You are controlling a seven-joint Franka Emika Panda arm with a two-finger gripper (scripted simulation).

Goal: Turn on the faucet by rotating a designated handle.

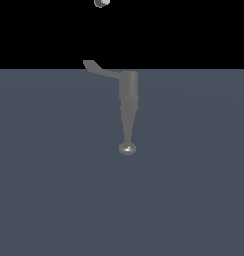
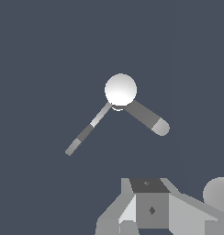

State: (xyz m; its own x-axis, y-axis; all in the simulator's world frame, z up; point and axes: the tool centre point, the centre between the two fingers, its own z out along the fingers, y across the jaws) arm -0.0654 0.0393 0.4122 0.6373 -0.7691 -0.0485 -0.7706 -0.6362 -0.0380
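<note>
The faucet (image 1: 128, 95) is a matte grey cylinder tapering to a narrow spout with a small shiny tip (image 1: 127, 148). The handle (image 1: 98, 68), a thin curved lever with a flat tip, sticks out toward the exterior view's left. In the wrist view the faucet shows as a bright round cap (image 2: 120, 89) with a thicker round-ended bar (image 2: 148, 118) and a thin segmented rod, which looks like the handle. My gripper (image 2: 150, 209) is well apart from the faucet and touches nothing. Only a small piece of it (image 1: 101, 2) shows in the exterior view. Its fingertips are not shown.
The faucet rests on a flat blue-grey floor (image 1: 54, 190) that ends at a black background. A rounded grey part of the arm (image 2: 218, 195) shows beside the gripper body in the wrist view.
</note>
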